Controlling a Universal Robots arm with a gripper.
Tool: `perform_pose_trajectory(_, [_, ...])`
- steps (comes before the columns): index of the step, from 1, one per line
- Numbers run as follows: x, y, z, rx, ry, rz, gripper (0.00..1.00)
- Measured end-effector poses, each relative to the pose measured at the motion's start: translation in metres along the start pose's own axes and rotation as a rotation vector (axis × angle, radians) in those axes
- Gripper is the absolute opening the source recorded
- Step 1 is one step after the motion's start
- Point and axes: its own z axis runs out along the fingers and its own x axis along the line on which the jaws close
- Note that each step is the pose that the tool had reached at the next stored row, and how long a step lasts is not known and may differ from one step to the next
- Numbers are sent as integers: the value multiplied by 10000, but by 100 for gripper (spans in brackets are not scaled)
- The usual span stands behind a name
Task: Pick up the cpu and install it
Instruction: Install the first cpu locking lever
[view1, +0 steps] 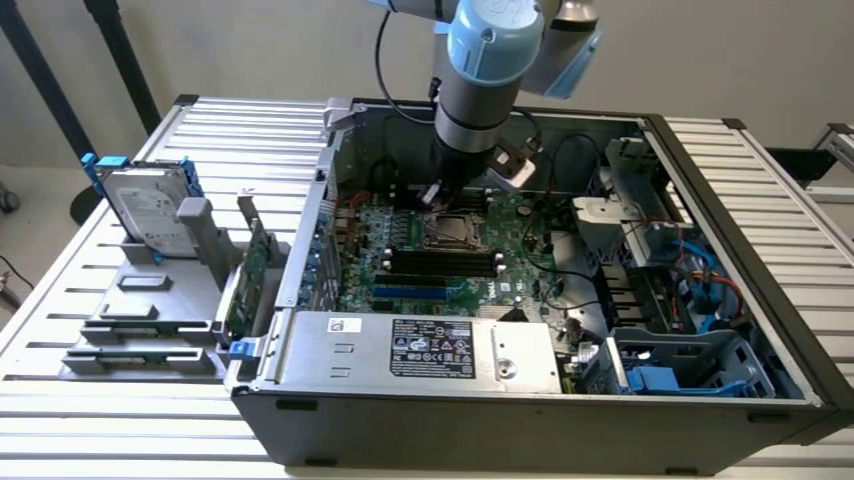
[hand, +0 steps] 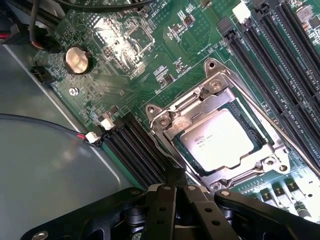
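cpu (hand: 220, 137) seated in socket (hand: 165, 117) | claw (hand: 172, 192) just above, apart

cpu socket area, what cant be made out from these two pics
- Small square silver-topped cpu sits in the metal-framed socket in the wrist view; its printed text is too small to read.
- Whether the socket frame is latched: not clear.
- Black gripper: its fingertips are in view at the wrist view's bottom middle, shut together.
- In the exterior view the blue-grey robot arm and the gripper cover part of the socket.
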Motion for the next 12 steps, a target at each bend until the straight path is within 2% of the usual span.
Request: perform_pose_trajectory(12, [41,62,0,2,-1,-6,11])
